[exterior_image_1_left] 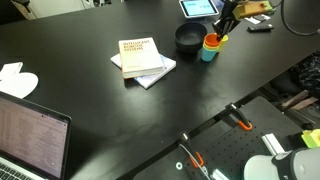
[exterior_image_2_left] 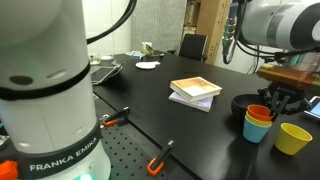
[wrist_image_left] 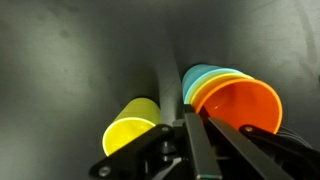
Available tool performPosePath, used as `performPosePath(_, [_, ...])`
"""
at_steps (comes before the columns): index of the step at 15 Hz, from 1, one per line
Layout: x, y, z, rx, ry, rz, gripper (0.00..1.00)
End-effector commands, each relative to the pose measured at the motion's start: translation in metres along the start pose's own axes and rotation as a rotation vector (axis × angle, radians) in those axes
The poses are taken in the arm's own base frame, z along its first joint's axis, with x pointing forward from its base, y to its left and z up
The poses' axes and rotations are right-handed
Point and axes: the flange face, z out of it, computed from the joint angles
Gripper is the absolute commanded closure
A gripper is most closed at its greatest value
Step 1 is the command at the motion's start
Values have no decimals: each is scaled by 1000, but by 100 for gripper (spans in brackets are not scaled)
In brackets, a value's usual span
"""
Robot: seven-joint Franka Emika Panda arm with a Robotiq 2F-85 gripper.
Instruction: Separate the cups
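Yellow cup (exterior_image_2_left: 293,138) apart on desk (exterior_image_2_left: 200,130) — done. Orange cup (exterior_image_2_left: 260,112) nested in teal cup (exterior_image_2_left: 257,129) — left; end effector (wrist_image_left: 189,118) pinched together at its rim.

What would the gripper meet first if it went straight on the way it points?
Probably the orange cup, whose rim sits at the shut gripper; depth is unclear, so it might slip past beside the yellow cup.

Ext. view high over table (exterior_image_1_left: 90,110), ext. view low by robot base (exterior_image_2_left: 40,90), both w/ books (exterior_image_1_left: 143,60); wrist cam near cups (wrist_image_left: 240,105).
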Motion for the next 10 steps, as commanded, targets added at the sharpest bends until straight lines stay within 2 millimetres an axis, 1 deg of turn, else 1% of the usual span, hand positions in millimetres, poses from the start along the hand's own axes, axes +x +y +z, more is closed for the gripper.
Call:
performPosePath(1, [0, 2, -3, -13, -19, 24, 91])
performPosePath(4, [-2, 6, -5, -10, -63, 32, 92])
performPosePath(10, [0, 10, -26, 8, -97, 29, 92])
